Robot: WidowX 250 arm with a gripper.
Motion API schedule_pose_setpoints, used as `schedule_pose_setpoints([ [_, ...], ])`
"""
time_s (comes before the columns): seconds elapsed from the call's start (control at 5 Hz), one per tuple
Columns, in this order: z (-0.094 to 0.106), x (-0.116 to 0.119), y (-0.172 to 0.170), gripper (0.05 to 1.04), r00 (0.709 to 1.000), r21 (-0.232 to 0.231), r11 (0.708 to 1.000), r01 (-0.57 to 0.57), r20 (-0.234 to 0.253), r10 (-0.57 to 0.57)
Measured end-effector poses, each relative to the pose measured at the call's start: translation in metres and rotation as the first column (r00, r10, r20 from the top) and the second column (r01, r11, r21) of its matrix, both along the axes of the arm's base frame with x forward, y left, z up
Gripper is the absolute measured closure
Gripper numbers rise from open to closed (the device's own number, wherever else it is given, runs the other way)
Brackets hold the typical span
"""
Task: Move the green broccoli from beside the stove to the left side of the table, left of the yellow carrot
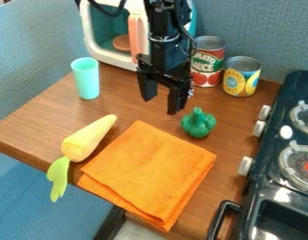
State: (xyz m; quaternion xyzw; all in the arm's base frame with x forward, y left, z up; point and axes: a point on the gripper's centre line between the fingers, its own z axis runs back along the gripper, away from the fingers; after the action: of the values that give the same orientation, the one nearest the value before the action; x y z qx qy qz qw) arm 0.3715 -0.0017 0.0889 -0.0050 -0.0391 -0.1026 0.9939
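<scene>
Broccoli toy [198, 123], green, sits just beyond the folded orange cloth [148, 171], stalk apparently up. Gripper [160, 106] hangs nearby, past the cloth's far corner, fingers spread, nothing between them. Yellow toy vegetable [87, 140] left of the cloth, leaves over the counter edge [19, 149]; turquoise cup [86, 78] beyond it. Broccoli toy likely light, firm, hardly fragile; rounded head could roll or slip. Best hold: across the stalk, low.

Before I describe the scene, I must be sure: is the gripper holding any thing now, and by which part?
Nothing is held. The gripper hangs open above the table, near the green toy broccoli.
</scene>
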Motion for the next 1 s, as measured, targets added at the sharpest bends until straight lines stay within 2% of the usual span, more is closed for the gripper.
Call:
schedule_pose_setpoints([
  [0.2,-0.014,-0.003,0.000,0.079,0.999,0.000,1.000,0.000,-0.040,0.000],
  [0.6,-0.015,-0.003,-0.019,0.079,0.998,0.007,0.999,0.046,-0.040,-0.046],
  [0.8,-0.012,0.004,-0.020,0.079,0.999,0.010,0.999,0.034,-0.020,-0.033],
  [1.0,-0.016,0.019,-0.022,0.079,0.999,0.042,0.999,0.008,-0.032,-0.007],
])
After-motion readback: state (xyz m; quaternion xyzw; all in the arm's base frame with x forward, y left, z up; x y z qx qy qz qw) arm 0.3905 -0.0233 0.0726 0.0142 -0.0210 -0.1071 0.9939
